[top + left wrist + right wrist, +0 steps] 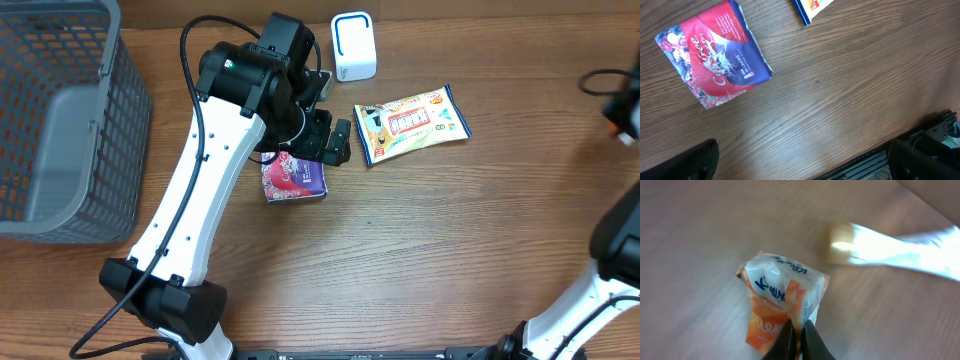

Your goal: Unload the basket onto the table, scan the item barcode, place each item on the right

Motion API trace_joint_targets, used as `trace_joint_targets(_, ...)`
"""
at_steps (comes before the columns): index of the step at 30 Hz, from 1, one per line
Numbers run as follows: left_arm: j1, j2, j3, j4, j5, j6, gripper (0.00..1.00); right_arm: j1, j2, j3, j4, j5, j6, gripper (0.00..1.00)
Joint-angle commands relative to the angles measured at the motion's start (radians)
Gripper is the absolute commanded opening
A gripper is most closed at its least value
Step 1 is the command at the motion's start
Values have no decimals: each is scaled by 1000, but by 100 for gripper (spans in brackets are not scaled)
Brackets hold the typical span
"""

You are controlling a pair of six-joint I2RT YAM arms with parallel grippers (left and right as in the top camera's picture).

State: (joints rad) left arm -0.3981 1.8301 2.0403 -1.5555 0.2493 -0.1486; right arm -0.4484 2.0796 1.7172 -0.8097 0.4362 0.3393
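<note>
Where the wooden tabletop (450,250) meets the far left edge of the overhead view, a grey mesh basket (60,120) stands. Just right of it the white left arm (205,180) reaches up across the wood, its black wrist hanging over a red and purple packet (712,55) that lies flat on the surface. The left claw (802,155) is released, its two dark fingers (687,162) spread wide with bare wood between them; the red and purple packet sits beyond them and apart from both. Behind the wrist, near the far edge, a small white device (353,45) with a blue ring on its face stands on the tabletop. To the right of the left claw lies a yellow snack packet (410,122) with a blue border, flat, slightly tilted and touching nothing else. Well to the right, the right arm (620,245) shows only partly at the frame's edge. Its own wrist camera shows the right claw (797,337) clenched on the lower edge of an orange and white packet (785,300), which hangs off the surface and is crumpled where it is pinched. The background behind that packet is blurred, with a bright streak at upper right that I cannot identify
</note>
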Motion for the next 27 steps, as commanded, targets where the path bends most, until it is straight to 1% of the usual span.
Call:
trace_joint_targets(1,-1,2,-2,1,-6,22,100,-85,-4,3,-35,-39,36,4)
trace_joint_targets(5,-1,2,-2,1,-6,22,100,-161,9,3,-69,-66,35,4)
trace_joint_targets(11,-1,2,-2,1,-6,22,100,-204,10,-2,-109,-101,39,4)
trace_joint_targets(15,-1,2,-2,1,-6,22,100,-209,10,-35,-118,-101,119,4)
trace_joint_targets(19,-1,2,-2,1,-6,22,100,-215,10,-95,-76,-101,193,4)
trace_joint_targets(27,-1,2,-2,1,-6,22,100,-221,10,-160,16,-101,192,4)
